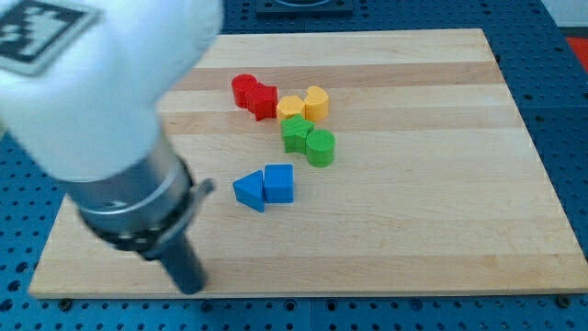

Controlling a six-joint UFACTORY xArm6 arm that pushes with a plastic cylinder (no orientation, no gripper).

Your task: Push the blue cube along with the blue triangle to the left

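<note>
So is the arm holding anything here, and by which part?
Nothing is held. My tip sits apart from the blue triangle and blue cube, toward the view's lower left.

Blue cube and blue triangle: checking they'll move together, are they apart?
No, the blue cube touches the blue triangle on its left side.

1. A pale wooden board (pixel 441 230) lies on a blue surface (pixel 570 55).
2. My tip (pixel 191 287) rests near the board's bottom-left edge, well apart from the blocks.
3. A blue triangular block (pixel 249 190) touches a blue cube (pixel 279 183) on its right.
4. Above them sit a green star-like block (pixel 296 134) and a green cylinder (pixel 321 147), two yellow blocks (pixel 304 105) and two red blocks (pixel 254 96).
</note>
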